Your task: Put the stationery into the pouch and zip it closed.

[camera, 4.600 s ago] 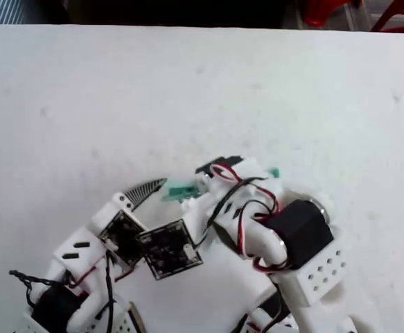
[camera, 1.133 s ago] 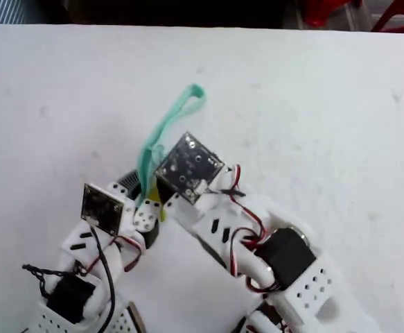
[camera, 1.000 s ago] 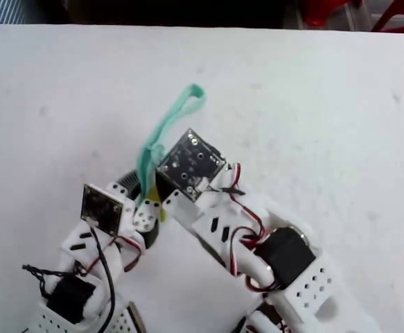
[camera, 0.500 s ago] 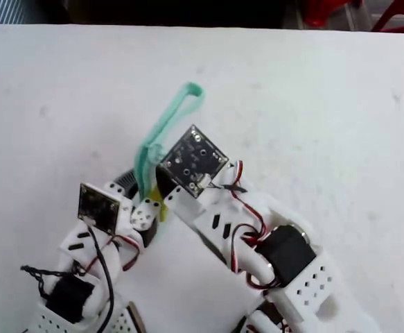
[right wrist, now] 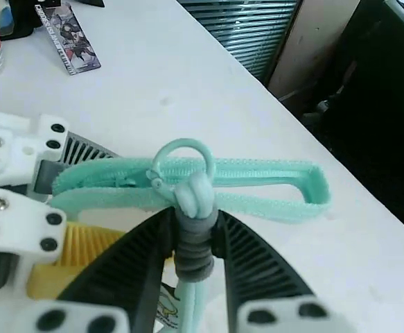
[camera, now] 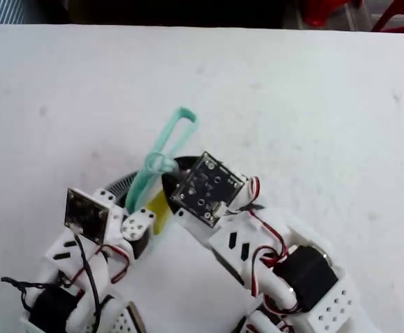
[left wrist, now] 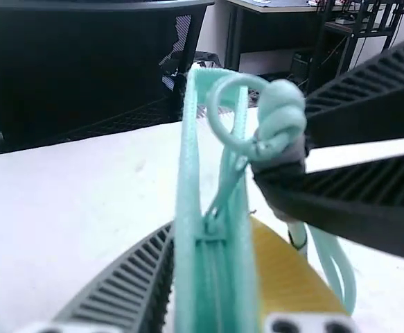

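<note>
Right wrist view: right tool (right wrist: 192, 225) pinches pull (right wrist: 195, 191); left tool (left wrist: 214, 302) clamps pouch (left wrist: 285, 277). Zipping step; next, drag pull along zip (right wrist: 257, 170), pouch held steady.

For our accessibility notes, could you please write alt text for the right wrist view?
The right end effector is shut on the pull cord knotted to the ring of the mint zipper on a pouch. The left end effector clamps the pouch's end, over a white table.
</note>
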Motion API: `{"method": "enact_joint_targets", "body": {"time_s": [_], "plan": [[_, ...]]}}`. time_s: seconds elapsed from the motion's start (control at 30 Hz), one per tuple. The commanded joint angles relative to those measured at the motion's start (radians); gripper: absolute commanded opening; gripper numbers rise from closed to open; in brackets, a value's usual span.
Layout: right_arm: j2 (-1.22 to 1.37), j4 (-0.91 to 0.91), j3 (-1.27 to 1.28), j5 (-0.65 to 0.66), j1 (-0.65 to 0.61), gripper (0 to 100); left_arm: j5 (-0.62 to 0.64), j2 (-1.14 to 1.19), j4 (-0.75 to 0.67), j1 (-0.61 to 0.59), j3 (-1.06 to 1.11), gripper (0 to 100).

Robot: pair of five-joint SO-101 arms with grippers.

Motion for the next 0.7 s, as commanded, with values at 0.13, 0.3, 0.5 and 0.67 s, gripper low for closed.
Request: {"method": "enact_joint_targets", "body": {"time_s": [0.13, 0.3, 0.5, 0.67], "plan": [[-0.053, 0.033, -0.152, 0.009, 0.027, 1.7, 0.003, -0.002, -0.043, -0.004, -0.032, 2], [0.013, -0.035, -0.189, 0.006, 0.148, 1.7, 0.003, -0.002, -0.04, -0.002, -0.031, 2], [0.05, -0.048, -0.193, 0.009, 0.17, 1.7, 0.003, -0.002, -0.038, -0.001, -0.031, 2], [0.073, -0.131, -0.19, 0.009, 0.216, 1.7, 0.003, -0.002, -0.02, 0.004, -0.032, 2]]}}
